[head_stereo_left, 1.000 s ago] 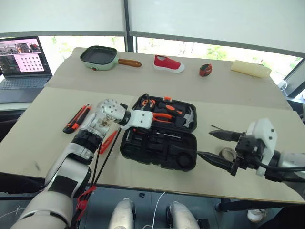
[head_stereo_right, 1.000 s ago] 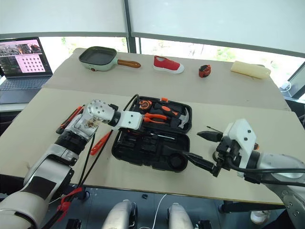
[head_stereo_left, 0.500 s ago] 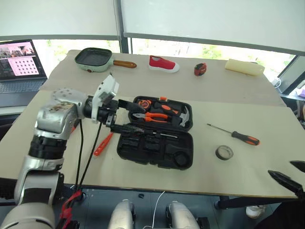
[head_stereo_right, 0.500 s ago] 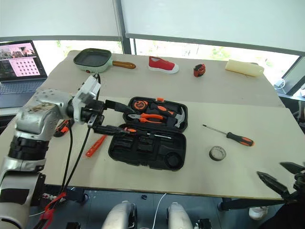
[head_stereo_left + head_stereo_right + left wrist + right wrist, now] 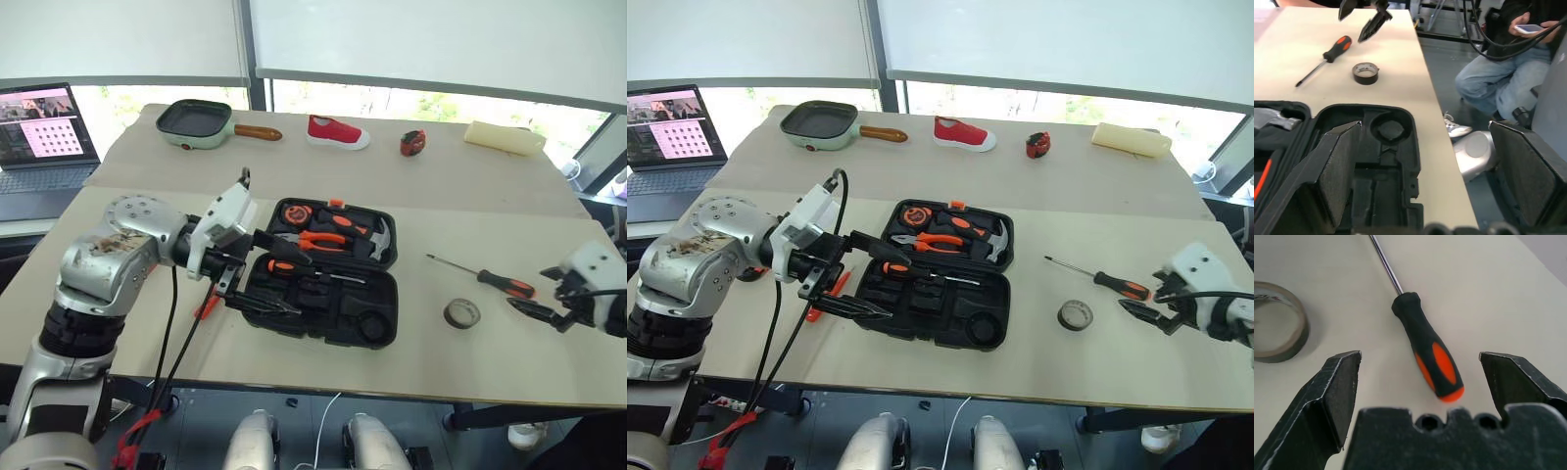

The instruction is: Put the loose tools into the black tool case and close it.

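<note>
From the head view, the black tool case point(image 5: 328, 273) lies open mid-frame, lid not yet shut; the left gripper point(image 5: 263, 276) hangs spread and empty at its left edge. Lower right, the black-orange screwdriver point(image 5: 483, 275) and grey tape roll point(image 5: 460, 313) remain loose. In the right wrist view, the right gripper point(image 5: 1419, 389) gapes around the screwdriver handle, apparently not touching.

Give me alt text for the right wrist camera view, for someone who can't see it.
The right gripper hangs open just above a black-and-orange-handled screwdriver lying on the pale table, the handle between its two black fingers. A grey tape roll lies beside it, apart from the screwdriver.
</note>
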